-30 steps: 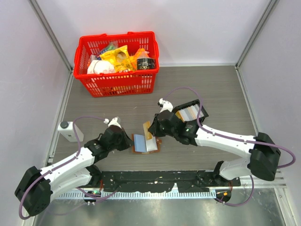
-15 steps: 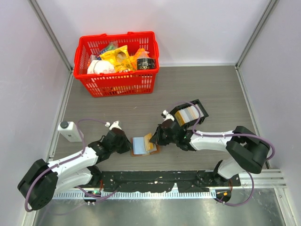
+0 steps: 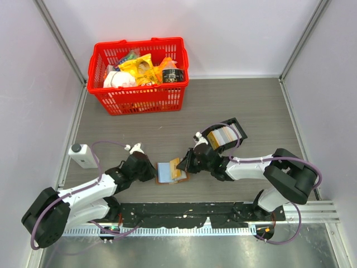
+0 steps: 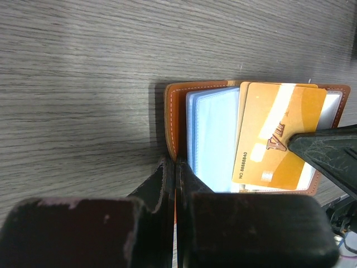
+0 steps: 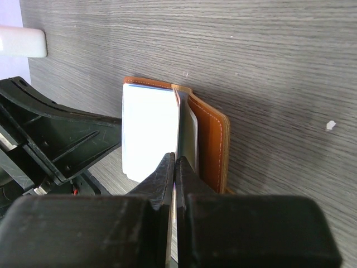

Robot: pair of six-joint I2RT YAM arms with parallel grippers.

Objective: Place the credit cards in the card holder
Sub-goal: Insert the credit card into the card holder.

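lying open on the table between the two arms, the brown card holder (image 3: 172, 172) shows clear sleeves, its left cover pinched by the shut left gripper (image 3: 150, 169). the right gripper (image 3: 184, 164), closed on the yellow-orange card's (image 4: 279, 135) edge, rests it across the sleeves. the card looks thin, stiff, slippery, best gripped by an edge.

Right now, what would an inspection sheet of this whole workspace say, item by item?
Surface: grey wood-grain table, bare beyond the items below.
Job's things: card holder lies open; yellow-orange card over its right half; more cards in black tray.
Clutter: red basket of groceries; small white device.
Grippers: left gripper shut on the holder's edge; right gripper shut on the card.
Cables: purple cables loop along both arms.
Surroundings: pale walls.
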